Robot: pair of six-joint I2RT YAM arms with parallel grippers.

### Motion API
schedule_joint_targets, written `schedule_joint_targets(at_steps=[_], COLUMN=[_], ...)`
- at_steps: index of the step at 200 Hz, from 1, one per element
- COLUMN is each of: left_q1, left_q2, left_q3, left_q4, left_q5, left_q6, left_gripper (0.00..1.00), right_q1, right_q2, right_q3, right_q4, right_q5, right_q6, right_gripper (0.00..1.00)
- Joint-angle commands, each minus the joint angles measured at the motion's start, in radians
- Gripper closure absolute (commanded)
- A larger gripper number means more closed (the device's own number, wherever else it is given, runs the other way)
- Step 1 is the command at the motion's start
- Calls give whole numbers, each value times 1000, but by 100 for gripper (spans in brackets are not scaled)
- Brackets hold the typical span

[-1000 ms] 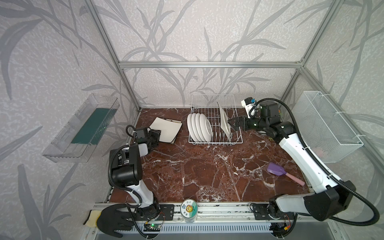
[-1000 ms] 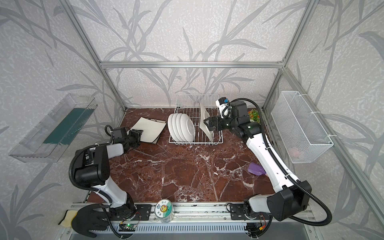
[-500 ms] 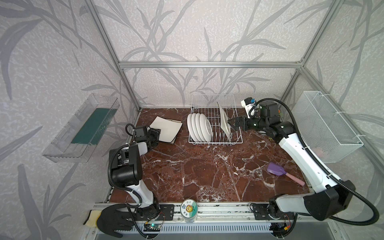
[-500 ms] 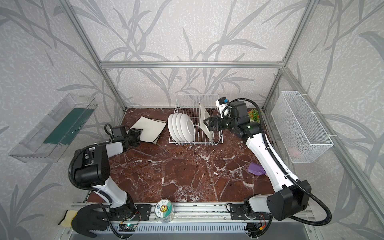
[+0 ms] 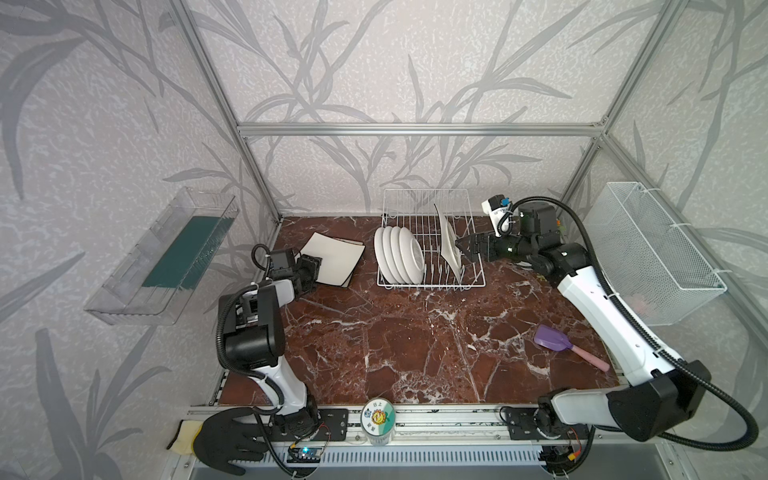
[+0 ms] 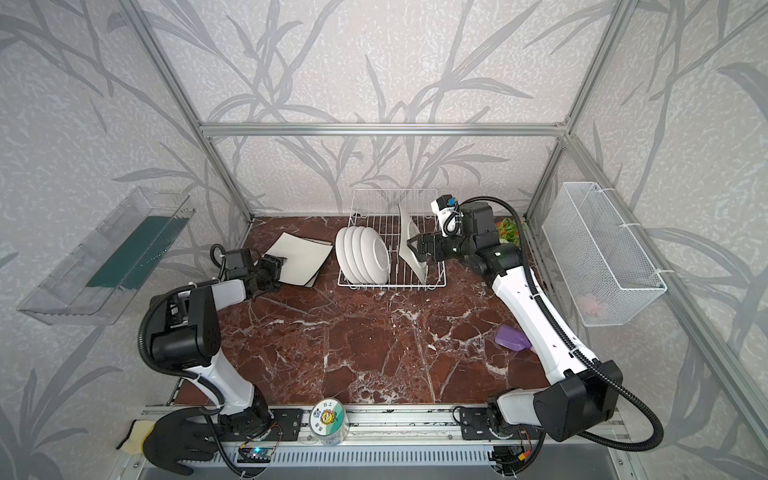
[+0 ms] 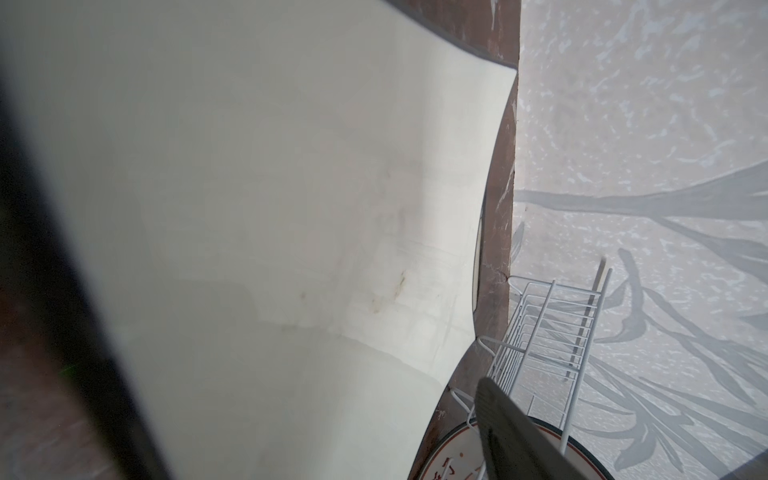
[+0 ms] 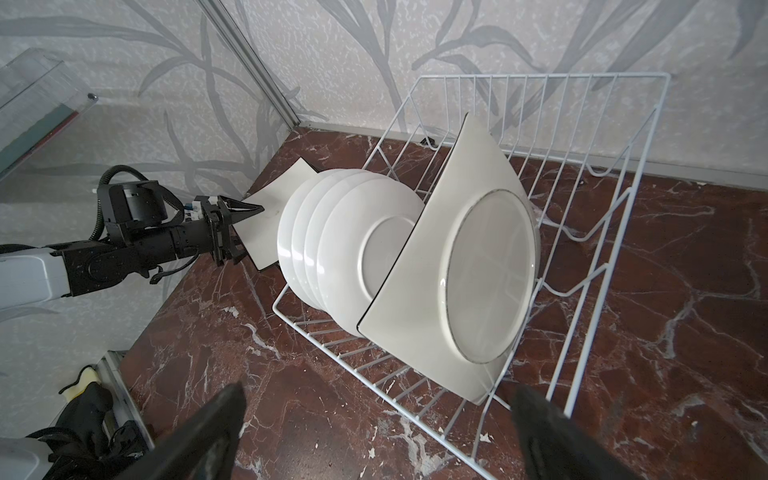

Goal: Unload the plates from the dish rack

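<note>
The white wire dish rack [image 5: 428,285] [image 6: 390,286] stands at the back of the marble table. Several round white plates [image 5: 399,253] [image 8: 332,237] stand on edge in its left half. A cream square plate [image 5: 449,243] [image 8: 457,257] leans upright to their right. Another cream square plate [image 5: 334,259] [image 7: 270,187] lies flat on the table left of the rack, with a dark edge showing under it. My left gripper [image 5: 309,270] [image 8: 245,228] is open, its jaws either side of that flat plate's near corner. My right gripper [image 5: 463,245] [image 8: 378,388] is open just right of the rack, facing the upright square plate.
A purple scoop with a pink handle [image 5: 552,338] lies at the right, beside my right arm. A white mesh basket [image 5: 652,257] hangs on the right wall and a clear tray [image 5: 166,257] on the left wall. A round tin [image 5: 377,415] and a black glove [image 5: 224,440] sit by the front rail.
My left gripper's jaws have spread a little wider at the flat plate's corner. The plate lies where it was, and the right arm has not moved.
</note>
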Motion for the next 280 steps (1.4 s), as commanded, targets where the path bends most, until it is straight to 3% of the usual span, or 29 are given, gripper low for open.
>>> schedule_joint_targets(at_steps=[1, 47, 173, 280], left_q1=[0, 1, 1, 2], left_q2=[20, 39, 11, -35], left_q3=[73, 122, 38, 149], left_q4=[-1, -67, -35, -301], left_q5=[39, 65, 86, 80], left_q6=[24, 39, -7, 109], left_gripper=[28, 27, 27, 24], right_q1=[6, 5, 5, 5], right_q2=[-14, -18, -12, -14], right_q3=[-6, -14, -11, -21], right_q4=[-16, -18, -12, -7], right_q5=[1, 6, 0, -3], right_q6=[-16, -16, -16, -9], right_gripper=[1, 1, 1, 1])
